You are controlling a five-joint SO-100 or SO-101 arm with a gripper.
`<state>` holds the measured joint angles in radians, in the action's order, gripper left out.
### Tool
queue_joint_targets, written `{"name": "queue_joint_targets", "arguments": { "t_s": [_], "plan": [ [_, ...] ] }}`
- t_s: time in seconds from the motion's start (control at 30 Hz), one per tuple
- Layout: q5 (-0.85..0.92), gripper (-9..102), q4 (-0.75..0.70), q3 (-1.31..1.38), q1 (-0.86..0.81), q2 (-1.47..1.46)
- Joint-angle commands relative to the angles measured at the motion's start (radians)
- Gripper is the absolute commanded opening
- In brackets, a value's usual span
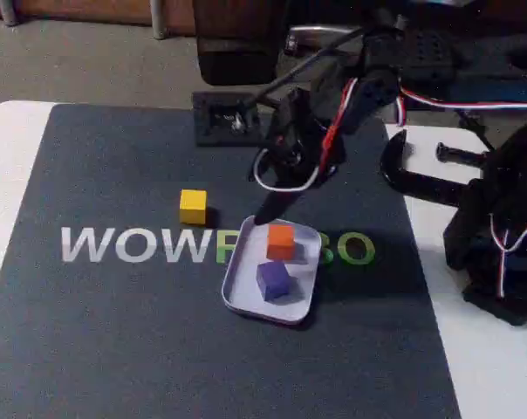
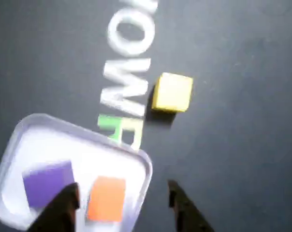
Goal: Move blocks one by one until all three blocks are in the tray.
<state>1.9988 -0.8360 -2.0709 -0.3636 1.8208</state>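
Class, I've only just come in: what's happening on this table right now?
A small robot arm is sorting cubes into a shallow pale rectangular tray on a dark mat. The small orange cube and the small purple cube already lie in the tray. The small yellow cube sits on the mat outside it. In the wrist view the two-finger gripper is open and empty above the tray's edge, near the orange cube. One cube is left to move.
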Motion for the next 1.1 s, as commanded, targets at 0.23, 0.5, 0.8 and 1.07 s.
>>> {"name": "queue_joint_targets", "arguments": {
  "t_s": [0.23,0.5,0.8,1.07],
  "plan": [
    [-0.209,21,0.008,0.344,-0.023,-0.281],
    [-0.181,22,0.02,0.436,-0.081,-0.428],
    [-0.163,24,0.048,0.445,-0.074,-0.454],
    [-0.163,24,0.064,0.511,-0.077,-0.548]
  ]
}}
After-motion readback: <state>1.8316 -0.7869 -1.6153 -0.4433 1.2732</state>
